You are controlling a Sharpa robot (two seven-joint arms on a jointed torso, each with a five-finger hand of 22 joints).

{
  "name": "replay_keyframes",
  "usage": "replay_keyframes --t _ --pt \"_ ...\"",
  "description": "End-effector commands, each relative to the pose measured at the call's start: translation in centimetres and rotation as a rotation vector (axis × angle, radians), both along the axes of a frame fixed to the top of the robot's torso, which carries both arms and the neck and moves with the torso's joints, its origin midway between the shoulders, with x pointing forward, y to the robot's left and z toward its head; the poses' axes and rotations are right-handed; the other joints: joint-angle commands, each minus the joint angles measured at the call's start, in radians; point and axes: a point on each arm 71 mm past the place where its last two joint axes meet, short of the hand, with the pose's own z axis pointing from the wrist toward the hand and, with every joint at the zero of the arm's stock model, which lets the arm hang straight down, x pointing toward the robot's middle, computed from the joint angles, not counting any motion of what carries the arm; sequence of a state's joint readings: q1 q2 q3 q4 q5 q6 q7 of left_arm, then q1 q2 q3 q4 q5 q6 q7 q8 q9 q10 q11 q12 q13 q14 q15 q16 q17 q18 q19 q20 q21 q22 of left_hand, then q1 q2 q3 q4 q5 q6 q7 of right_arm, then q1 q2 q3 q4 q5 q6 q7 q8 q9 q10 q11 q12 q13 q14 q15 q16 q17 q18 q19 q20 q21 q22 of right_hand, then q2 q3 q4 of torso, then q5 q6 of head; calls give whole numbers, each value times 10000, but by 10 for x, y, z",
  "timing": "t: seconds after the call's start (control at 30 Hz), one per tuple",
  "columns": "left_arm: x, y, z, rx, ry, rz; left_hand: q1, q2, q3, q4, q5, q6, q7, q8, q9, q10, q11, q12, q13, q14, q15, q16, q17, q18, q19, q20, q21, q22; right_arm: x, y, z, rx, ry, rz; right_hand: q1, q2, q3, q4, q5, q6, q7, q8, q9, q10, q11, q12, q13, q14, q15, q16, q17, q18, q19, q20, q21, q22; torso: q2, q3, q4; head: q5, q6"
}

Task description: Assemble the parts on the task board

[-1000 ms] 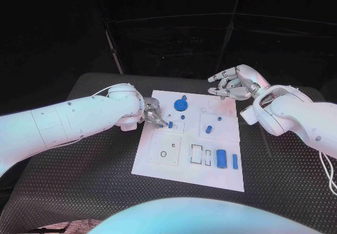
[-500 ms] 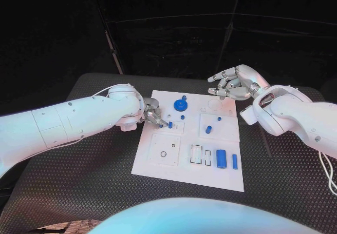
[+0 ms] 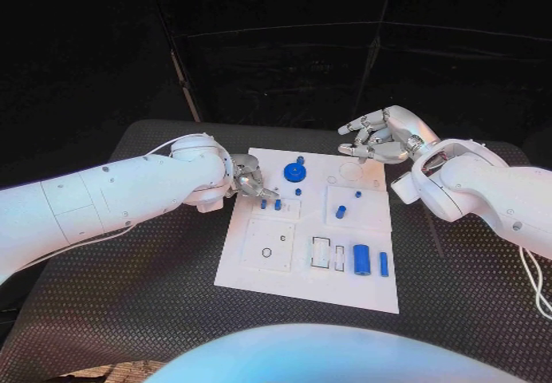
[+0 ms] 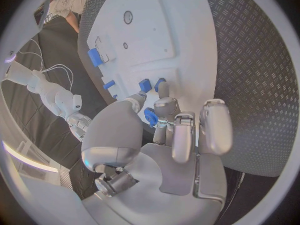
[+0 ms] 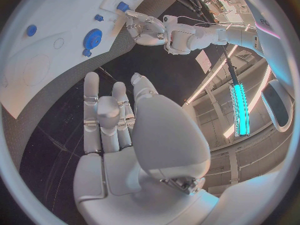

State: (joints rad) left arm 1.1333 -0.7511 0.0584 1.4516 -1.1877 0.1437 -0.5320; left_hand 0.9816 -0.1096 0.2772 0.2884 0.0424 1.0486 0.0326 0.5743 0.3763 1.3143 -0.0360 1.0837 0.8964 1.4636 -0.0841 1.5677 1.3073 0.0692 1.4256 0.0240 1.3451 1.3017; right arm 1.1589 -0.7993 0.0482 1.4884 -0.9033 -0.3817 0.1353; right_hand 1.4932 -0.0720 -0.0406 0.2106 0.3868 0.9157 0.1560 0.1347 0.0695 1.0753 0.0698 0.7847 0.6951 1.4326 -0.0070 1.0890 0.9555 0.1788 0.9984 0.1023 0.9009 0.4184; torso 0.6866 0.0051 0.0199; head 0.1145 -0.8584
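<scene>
The white task board (image 3: 259, 271) lies mid-table. My left hand (image 3: 251, 185) hovers at its far left edge with fingers loosely curled and nothing in its grip. Just in front of its fingertips (image 4: 164, 91) two small blue pegs (image 3: 263, 204) (image 3: 277, 204) stand side by side; they appear again in the left wrist view (image 4: 144, 84) (image 4: 159, 82). A further blue piece (image 4: 150, 116) shows through the gap between thumb and fingers. My right hand (image 3: 380, 137) floats above the board's far right corner, fingers apart and empty (image 5: 115, 115).
A blue gear (image 3: 296, 170), a small blue stud (image 3: 298, 191), a blue peg (image 3: 341, 211), two blue cylinders (image 3: 362, 259) (image 3: 383, 263) and a dark ring (image 3: 267, 253) sit on the board. Black ribbed matting (image 3: 138, 263) surrounds it.
My left hand has drawn back from the peg spot toward the board's far left edge. A second blue peg now stands uncovered beside the first. The right hand has barely moved.
</scene>
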Motion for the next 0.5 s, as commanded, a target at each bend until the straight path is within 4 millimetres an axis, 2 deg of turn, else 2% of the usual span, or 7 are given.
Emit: replay_keyframes --t 0.03,0.17,0.33,0.4,0.43,0.47,0.5 --pt "3 0 9 -691 -466 498 -116 -27 -199 21 54 -136 22 -44 -34 -206 30 -298 -379 1072 -21 31 2635 30 -123 0 -133 -129 0 2 1 97 6 91 -12 -38 -27 52 -147 -70 24 32 -5 -62 -12 40 -11 -23 1 -44 6 47 81 16 -50 -15 -13 3 1 -13 20" --pt "5 3 18 -1025 -671 761 -275 -79 -660 37 55 -340 96 -61 -91 -602 94 -867 -1092 1072 23 31 2635 117 -341 34 -477 -491 1 1 1 108 20 61 -40 -44 -56 76 -247 -77 26 35 -5 -62 -8 59 -10 -21 5 -54 11 46 87 19 -63 -23 -12 11 13 -20 41" --pt "6 7 25 -1249 -783 908 -263 -27 -1076 30 54 -481 138 -18 -127 -799 132 -1123 -1437 1041 46 -41 2532 166 -452 64 -687 -686 1 0 0 105 33 31 -35 -49 -62 73 -269 -80 25 35 -5 -64 -9 63 -10 -22 5 -59 9 46 89 20 -67 -24 -10 10 4 -40 75" --pt "7 7 28 -1357 -870 924 -131 0 -1264 27 54 -588 168 -6 -150 -990 158 -1366 -1756 995 60 -151 2378 230 -604 79 -952 -956 2 0 0 102 35 22 -35 -49 -62 73 -269 -80 25 35 -5 -64 -9 63 -10 -22 5 -59 9 46 89 20 -67 -24 -11 10 4 -42 75" --pt "7 6 29 -1456 -946 896 4 10 -1362 9 52 -693 206 -16 -170 -1186 180 -1604 -2056 943 82 -274 2212 290 -747 88 -1196 -1205 2 0 0 102 35 18 -35 -49 -62 73 -269 -80 25 35 -5 -64 -9 63 -10 -22 5 -59 9 46 89 20 -67 -24 -14 8 5 -73 89" --pt "8 3 31 -1704 -1143 799 418 22 -1426 -85 58 -1027 321 -126 -236 -1644 288 -2029 -2496 694 147 -809 1524 482 -1285 136 -2050 -2080 2 0 0 102 33 11 -35 -49 -62 73 -269 -80 25 35 -5 -64 -9 63 -10 -22 5 -59 9 46 89 20 -67 -24 -4 12 3 -79 117" --pt "9 2 32 -1836 -1252 748 684 41 -1420 -149 75 -1217 399 -196 -274 -1864 360 -2151 -2555 483 205 -1231 1008 611 -1684 172 -2669 -2703 2 0 0 102 33 8 -35 -49 -62 73 -269 -80 25 35 -5 -64 -9 63 -10 -22 5 -59 9 46 89 20 -67 -24 -4 14 3 -85 123"
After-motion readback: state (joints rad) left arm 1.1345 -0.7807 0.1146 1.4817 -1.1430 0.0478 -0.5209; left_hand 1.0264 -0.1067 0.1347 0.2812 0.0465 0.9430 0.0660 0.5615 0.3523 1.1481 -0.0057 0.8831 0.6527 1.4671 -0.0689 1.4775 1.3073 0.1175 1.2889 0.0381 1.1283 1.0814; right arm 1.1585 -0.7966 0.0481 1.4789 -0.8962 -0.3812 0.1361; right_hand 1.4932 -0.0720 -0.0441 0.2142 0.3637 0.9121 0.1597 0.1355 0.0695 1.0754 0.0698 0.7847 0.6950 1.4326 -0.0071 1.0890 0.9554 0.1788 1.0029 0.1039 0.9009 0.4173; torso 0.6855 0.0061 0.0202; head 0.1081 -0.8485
